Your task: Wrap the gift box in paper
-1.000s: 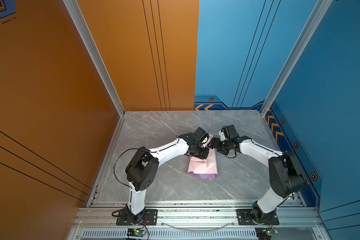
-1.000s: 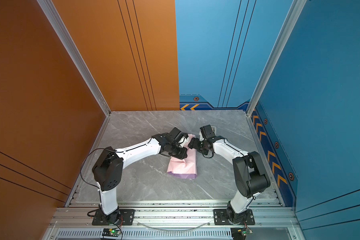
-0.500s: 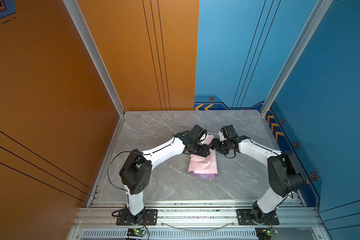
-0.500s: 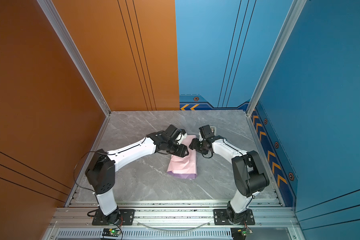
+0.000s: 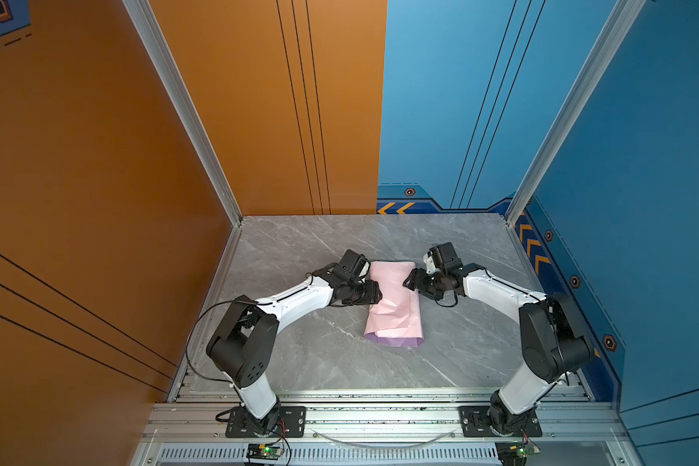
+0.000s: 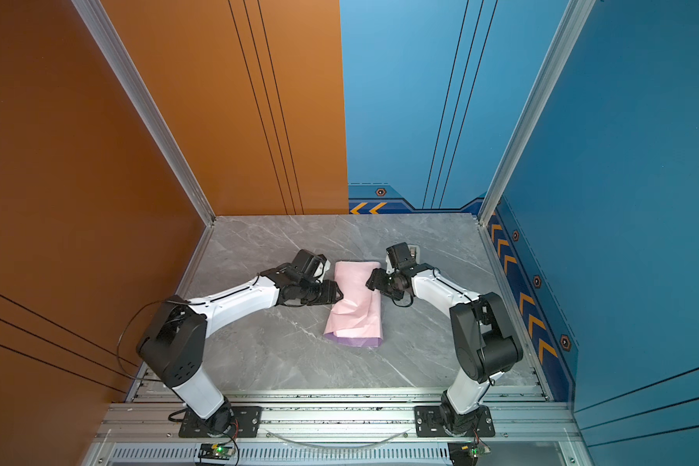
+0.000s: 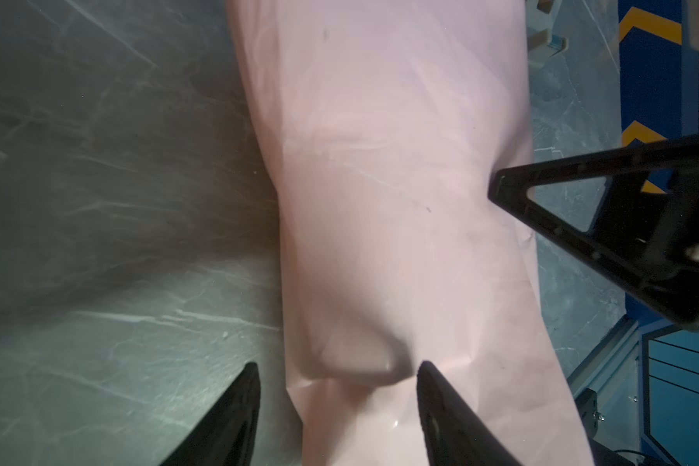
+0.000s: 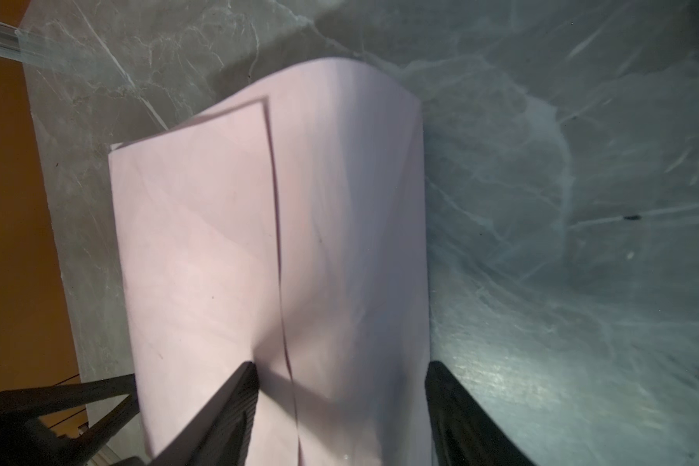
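Top views both give me the grey marble-patterned worktop [image 5: 299, 355], and on it, about midway between its left and right edges and a little closer to the near edge, lies the large creased sheet of paper [image 5: 392, 306], pale pink face out, folded into a long flat sleeve running from far to near. A strip of its lilac face [image 6: 354, 341] shows at the near end. I cannot see the small dark gift box anywhere. A blunt corner pushing up under the sheet in the left wrist view tells me it is probably inside the sleeve, which is the only container here. The left gripper [image 5: 376, 292] sits at the sleeve's left edge and the right gripper [image 5: 408, 280] at its right edge. Both have their jaws spread and grip nothing, each straddling a paper edge. The right wrist view shows one flap lapped over the other along a seam [image 8: 277, 242]. I judge the long wrap done and unsecured. Next I would pin that seam, then fold the open ends. A small beige object [image 7: 541, 38], perhaps tape, waits beyond.
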`<state>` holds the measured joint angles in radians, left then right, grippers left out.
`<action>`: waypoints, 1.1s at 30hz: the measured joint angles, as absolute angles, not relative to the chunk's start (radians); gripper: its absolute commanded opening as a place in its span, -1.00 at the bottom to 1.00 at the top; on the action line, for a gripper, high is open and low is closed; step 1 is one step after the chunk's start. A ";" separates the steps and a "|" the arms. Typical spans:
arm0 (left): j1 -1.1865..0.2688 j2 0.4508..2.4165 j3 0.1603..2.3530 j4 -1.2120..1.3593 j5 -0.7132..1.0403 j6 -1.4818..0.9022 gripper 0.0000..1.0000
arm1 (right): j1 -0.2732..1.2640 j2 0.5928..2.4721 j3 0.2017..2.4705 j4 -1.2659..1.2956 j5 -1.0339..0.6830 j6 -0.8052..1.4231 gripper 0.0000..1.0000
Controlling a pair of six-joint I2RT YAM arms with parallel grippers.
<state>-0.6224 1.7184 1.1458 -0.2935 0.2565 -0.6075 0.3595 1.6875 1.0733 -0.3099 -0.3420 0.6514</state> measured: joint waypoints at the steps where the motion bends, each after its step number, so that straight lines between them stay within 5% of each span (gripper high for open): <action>1: -0.625 1.731 1.146 -0.281 0.258 -0.612 0.20 | 0.360 1.687 1.072 -0.307 -0.344 0.652 0.47; 9: -0.639 1.766 1.152 -0.233 0.251 -0.637 0.04 | 0.360 1.664 1.056 -0.299 -0.390 0.659 0.67; 15: -0.652 1.773 1.162 -0.233 0.243 -0.630 0.17 | 0.362 1.595 1.024 -0.306 -0.397 0.652 0.63; 20: -0.675 1.779 1.174 -0.240 0.241 -0.611 0.40 | 0.380 1.609 1.003 -0.318 -0.385 0.648 0.36; 25: -0.664 1.768 1.149 -0.239 0.235 -0.599 0.41 | 0.390 1.625 1.001 -0.324 -0.361 0.637 0.05; 33: -0.615 1.715 1.062 -0.150 0.279 -0.625 -0.18 | 0.392 1.624 1.000 -0.310 -0.358 0.636 -0.05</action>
<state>-0.6147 1.7145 1.0622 -0.1501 0.2790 -0.6247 0.3920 1.6241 0.9997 -0.3096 -0.3580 0.6357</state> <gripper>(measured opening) 0.487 0.481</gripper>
